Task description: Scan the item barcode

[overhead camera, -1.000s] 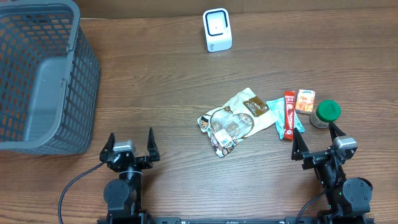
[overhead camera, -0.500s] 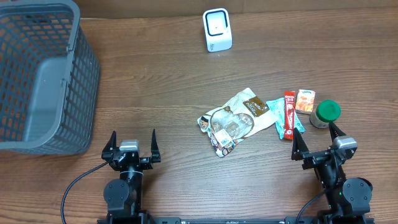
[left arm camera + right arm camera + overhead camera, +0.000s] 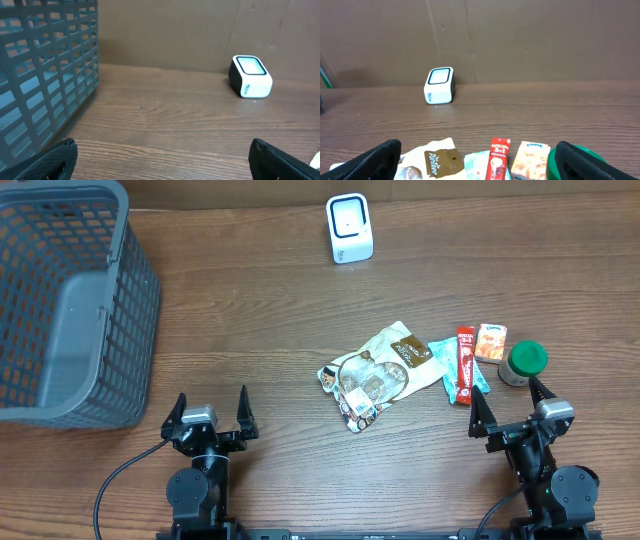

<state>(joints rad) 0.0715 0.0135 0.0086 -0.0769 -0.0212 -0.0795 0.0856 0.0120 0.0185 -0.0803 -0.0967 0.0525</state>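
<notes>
Big grey basket (image 3: 60,300) takes up the far-left corner of the table (image 3: 250,310), and I'd say it has no part in the scanning. What matters is that the items all sit right of centre, while the scanner (image 3: 349,228) is well off at the far edge, about the middle.

The snack bag (image 3: 378,375) is the biggest of the lot. It lies flat and slanted between the two arms, closer to the right one. The green-lidded jar (image 3: 524,362), red sachet (image 3: 464,365) and little orange box (image 3: 491,341) sit just ahead of the right gripper (image 3: 505,395), with the sachet's long axis pointing away from the robot. So I reckon the right arm is the nearer one.

The left gripper (image 3: 211,400) is close beside the basket. Both have their fingers spread wide and hold nothing.

Overhead gives the layout. The right wrist view adds the scanner's window and the packets' printed fronts, but no barcode I can make out. The left wrist mostly gets the basket and scanner.
</notes>
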